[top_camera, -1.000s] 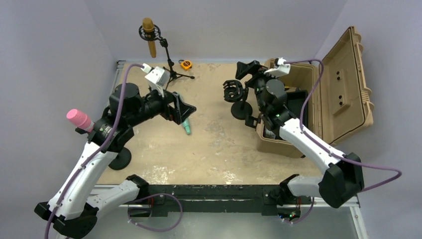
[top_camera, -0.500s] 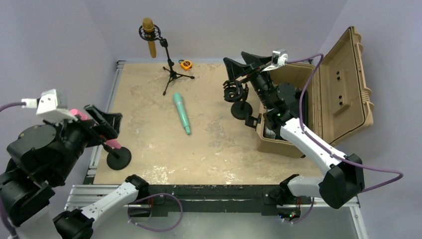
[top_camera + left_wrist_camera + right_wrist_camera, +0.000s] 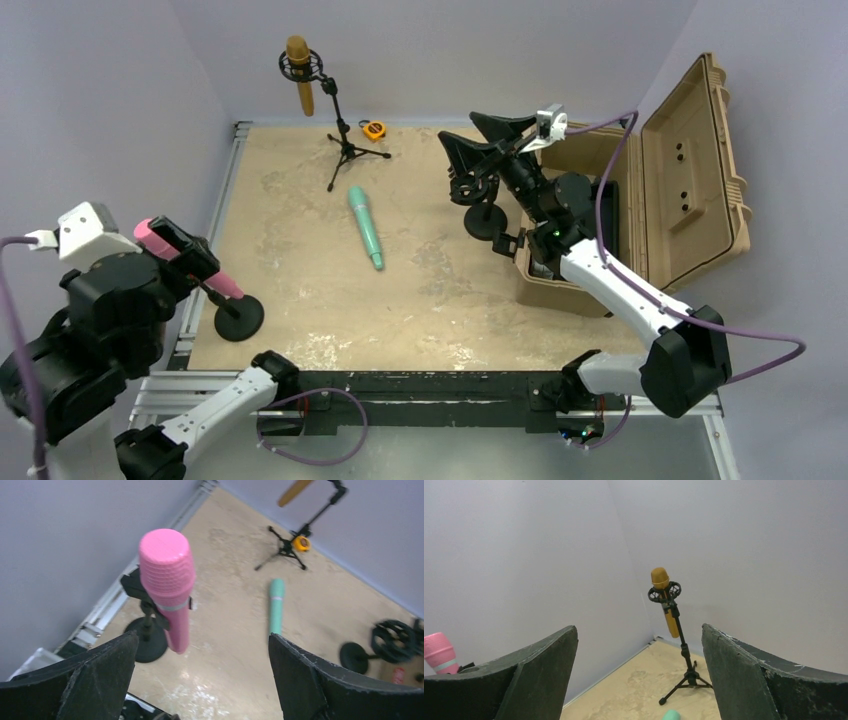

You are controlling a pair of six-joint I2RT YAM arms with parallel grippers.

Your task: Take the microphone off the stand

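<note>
A pink microphone (image 3: 224, 288) leans in a clip on a round-base stand (image 3: 238, 318) at the table's left edge. My left gripper (image 3: 195, 258) hovers right by its head, open and empty. From the left wrist the pink microphone (image 3: 167, 580) stands ahead, left of centre, above the open left gripper (image 3: 202, 637). A gold microphone (image 3: 300, 80) hangs in a tripod stand (image 3: 345, 150) at the back. My right gripper (image 3: 465, 135) is raised over the table's right side, open and empty, facing the gold microphone (image 3: 664, 600); the right gripper (image 3: 639, 627) holds nothing.
A teal microphone (image 3: 365, 227) lies flat mid-table. An empty stand with a shock mount (image 3: 485, 222) sits beneath the right gripper. An open tan case (image 3: 690, 170) fills the right side. An orange tape measure (image 3: 373, 129) lies by the tripod.
The left arm swung from the table's middle back to the left edge, beside the pink microphone. The right gripper rose and turned toward the back left corner.
</note>
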